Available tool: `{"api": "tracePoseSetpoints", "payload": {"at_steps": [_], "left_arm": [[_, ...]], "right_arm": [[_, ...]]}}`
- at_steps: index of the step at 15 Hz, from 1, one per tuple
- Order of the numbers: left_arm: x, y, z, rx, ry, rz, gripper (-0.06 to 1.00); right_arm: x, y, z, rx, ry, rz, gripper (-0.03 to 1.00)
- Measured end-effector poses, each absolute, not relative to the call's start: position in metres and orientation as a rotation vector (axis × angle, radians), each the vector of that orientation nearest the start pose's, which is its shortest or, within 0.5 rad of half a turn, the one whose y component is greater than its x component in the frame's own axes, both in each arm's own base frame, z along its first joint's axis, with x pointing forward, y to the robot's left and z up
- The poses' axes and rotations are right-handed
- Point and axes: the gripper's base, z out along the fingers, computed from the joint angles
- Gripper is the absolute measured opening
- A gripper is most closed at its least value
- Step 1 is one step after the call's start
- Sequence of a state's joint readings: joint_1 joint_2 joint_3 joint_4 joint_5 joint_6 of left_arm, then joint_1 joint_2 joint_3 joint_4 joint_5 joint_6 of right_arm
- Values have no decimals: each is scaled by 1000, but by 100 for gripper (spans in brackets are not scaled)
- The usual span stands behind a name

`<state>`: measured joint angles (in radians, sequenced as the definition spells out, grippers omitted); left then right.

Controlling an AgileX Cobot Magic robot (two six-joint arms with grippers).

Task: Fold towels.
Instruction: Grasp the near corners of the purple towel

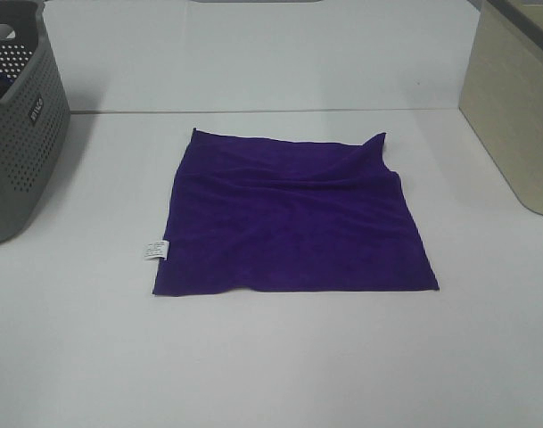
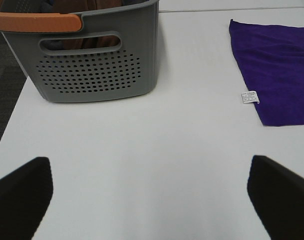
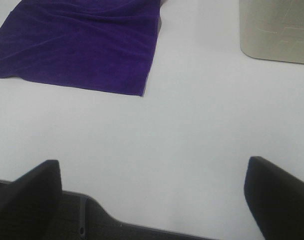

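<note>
A deep purple towel [image 1: 293, 218] lies spread flat in the middle of the white table, with a small white care tag [image 1: 156, 251] on its left edge and its far right corner slightly rumpled. It also shows in the left wrist view [image 2: 279, 67] with its tag [image 2: 250, 97], and in the right wrist view [image 3: 82, 42]. Neither gripper shows in the high view. My left gripper [image 2: 152, 195] is open and empty over bare table, left of the towel. My right gripper [image 3: 154, 197] is open and empty near the table's front edge, right of the towel.
A grey perforated basket [image 1: 17, 134] with an orange handle [image 2: 37, 21] stands at the far left and holds cloth. A beige bin [image 1: 516, 98] stands at the far right, also in the right wrist view [image 3: 276, 30]. The table's front edge [image 3: 142, 227] lies under the right gripper.
</note>
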<state>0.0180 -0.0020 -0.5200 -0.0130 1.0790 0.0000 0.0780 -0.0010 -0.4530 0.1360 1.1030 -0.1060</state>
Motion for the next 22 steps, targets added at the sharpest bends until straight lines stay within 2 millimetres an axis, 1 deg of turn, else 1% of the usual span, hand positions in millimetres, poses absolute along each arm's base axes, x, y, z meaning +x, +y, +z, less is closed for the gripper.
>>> {"api": "tracePoseSetpoints", "payload": {"at_steps": [1,2,3,4,5,6,7,8,9,10,11,12,13,14,15,16,17,18,19,20,22], "left_arm": [[-5,-1,283,-18,2086,-5,99],[5,-1,289,-19,2181,-7,98],[19,-1,302,-20,2258,-18,97],[40,-3,318,-21,2335,-49,96],[63,-5,330,-25,2402,-87,96],[93,-7,336,-20,2483,-118,96],[108,-7,337,-3,2517,-130,96],[136,-9,335,39,2568,-144,96],[164,-10,327,62,2613,-177,96],[194,-14,311,70,2658,-236,96],[217,-17,293,74,2695,-298,96],[237,-22,273,84,2734,-385,96],[251,-31,256,122,2756,-462,96],[263,-42,241,148,2766,-533,96],[275,-55,225,171,2772,-562,96],[290,-73,205,210,2791,-572,96],[300,-82,196,229,2807,-581,96],[312,-88,189,233,2816,-586,96],[321,-90,181,225,2822,-583,96],[327,-91,177,225,2829,-583,96],[326,-92,173,232,2853,-593,96]], "right_arm": [[0,11,264,-177,2158,167,96],[6,13,270,-144,2239,207,96],[20,16,278,-114,2347,246,96],[37,19,290,-88,2441,276,96],[48,20,295,-74,2491,290,96],[86,24,306,-54,2608,300,96],[100,25,308,-50,2643,299,96],[126,26,307,-65,2689,292,96],[154,29,300,-77,2734,291,96],[177,31,291,-95,2765,297,96],[197,35,278,-115,2803,335,96],[212,41,268,-132,2823,404,96],[224,46,256,-149,2841,470,96],[234,49,247,-169,2841,515,96],[243,52,236,-165,2849,549,96],[255,54,220,-182,2887,562,96],[264,55,212,-183,2913,569,96],[274,55,207,-191,2914,565,96],[281,55,205,-191,2901,558,96],[285,55,204,-182,2887,550,96],[286,55,204,-183,2886,550,96]]}}
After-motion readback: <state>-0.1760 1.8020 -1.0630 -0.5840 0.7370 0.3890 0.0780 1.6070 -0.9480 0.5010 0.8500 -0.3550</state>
